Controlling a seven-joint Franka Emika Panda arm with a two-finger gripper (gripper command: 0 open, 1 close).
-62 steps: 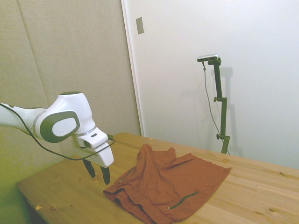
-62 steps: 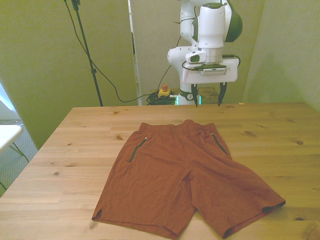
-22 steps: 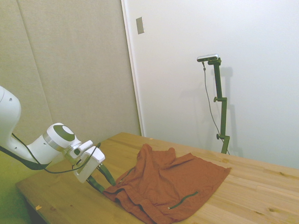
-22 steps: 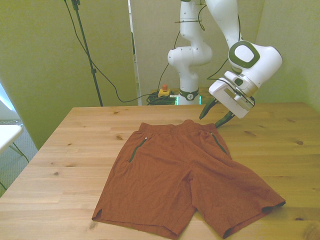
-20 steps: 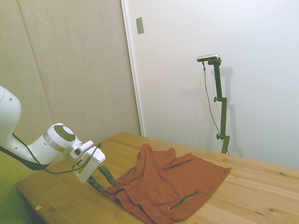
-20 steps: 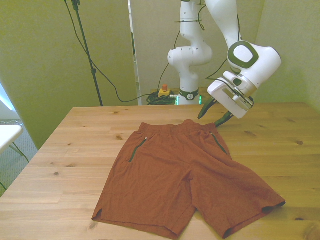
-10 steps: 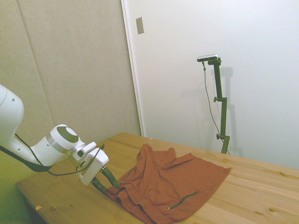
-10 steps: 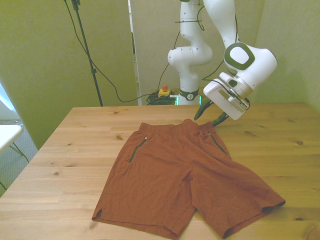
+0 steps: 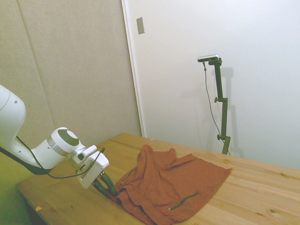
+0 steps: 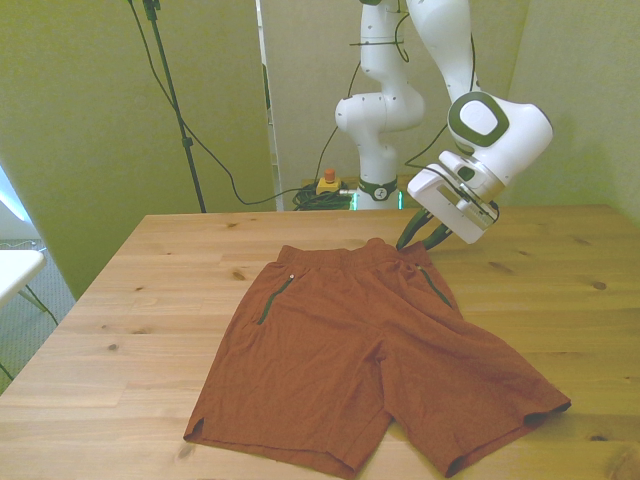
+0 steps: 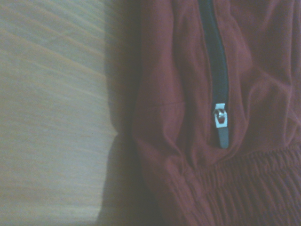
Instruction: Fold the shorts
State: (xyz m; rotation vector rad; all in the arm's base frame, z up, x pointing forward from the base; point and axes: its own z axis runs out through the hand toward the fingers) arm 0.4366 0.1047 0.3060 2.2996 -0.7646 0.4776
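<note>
The rust-orange shorts (image 10: 365, 345) lie spread flat on the wooden table (image 10: 150, 300), waistband toward the far edge and legs toward the near edge. Thin dark green pocket slits (image 10: 435, 287) run down from the waistband on each side. My gripper (image 10: 418, 240) is tilted down at the waistband corner on the front view's right, its fingers still partly open at the fabric. In the side view the gripper (image 9: 107, 187) meets the bunched near corner of the shorts (image 9: 173, 183). The wrist view shows the pocket zip with its metal pull (image 11: 220, 117) and the gathered waistband (image 11: 244, 183).
Bare wood surrounds the shorts on all sides, with the widest stretch on the front view's left. The table's far edge (image 10: 520, 209) runs just behind the gripper. A cable and a red button box (image 10: 327, 182) lie by my base beyond it.
The gripper swung from above the table's far edge down to the waistband corner. Its fingers stood apart half a second ago and have come closer together at the fabric.
</note>
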